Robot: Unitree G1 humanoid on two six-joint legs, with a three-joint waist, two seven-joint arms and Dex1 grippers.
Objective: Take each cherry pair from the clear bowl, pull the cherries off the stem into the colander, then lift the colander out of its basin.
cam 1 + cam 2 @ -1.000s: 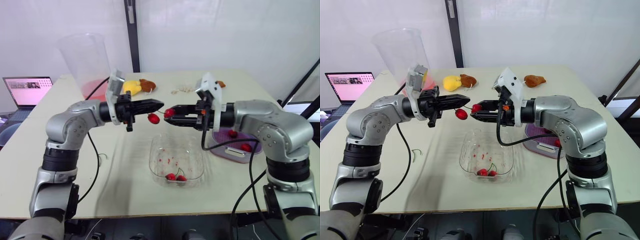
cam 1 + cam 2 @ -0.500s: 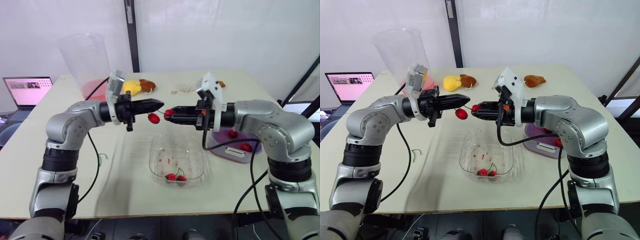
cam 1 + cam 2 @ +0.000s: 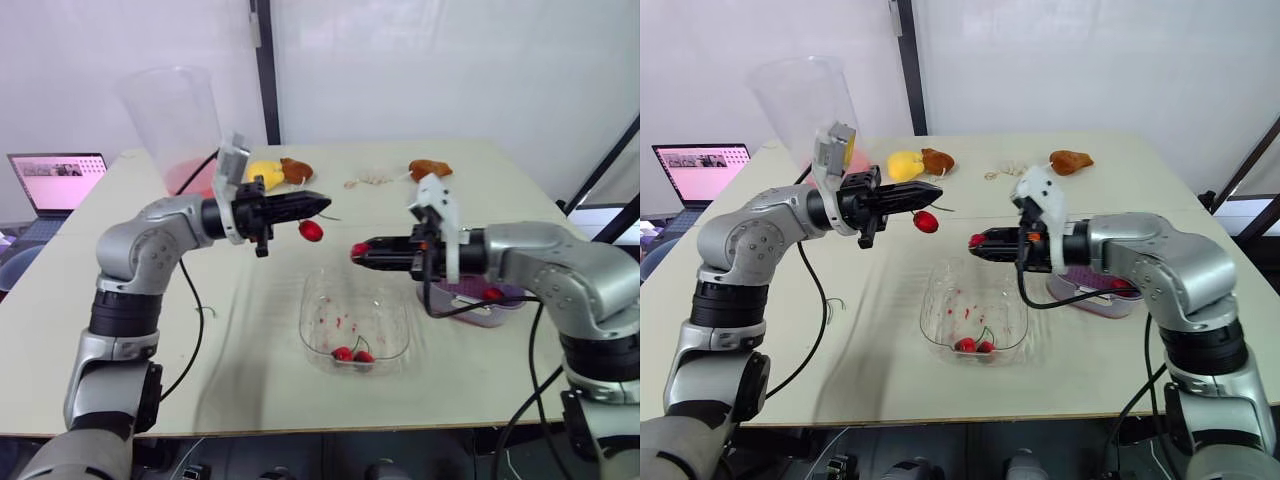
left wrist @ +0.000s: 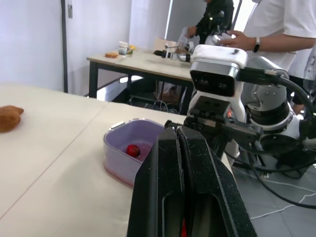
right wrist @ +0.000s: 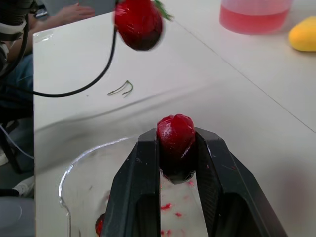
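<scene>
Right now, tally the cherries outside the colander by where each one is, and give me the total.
Gripped cherry in the right pincer: 1
Hanging cherry on the stem in the left pincer: 1
Bowl cherries in the clear bowl: 2
Total: 4

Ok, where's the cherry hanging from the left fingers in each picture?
Left eye view: the hanging cherry dangles under the left gripper, up and left of the clear bowl.
Right eye view: same place.
Left wrist view: hidden behind the black fingers, can't tell.
Right wrist view: in the air beyond the pinched cherry in the right gripper.
Shared landmark: the clear bowl.
</scene>
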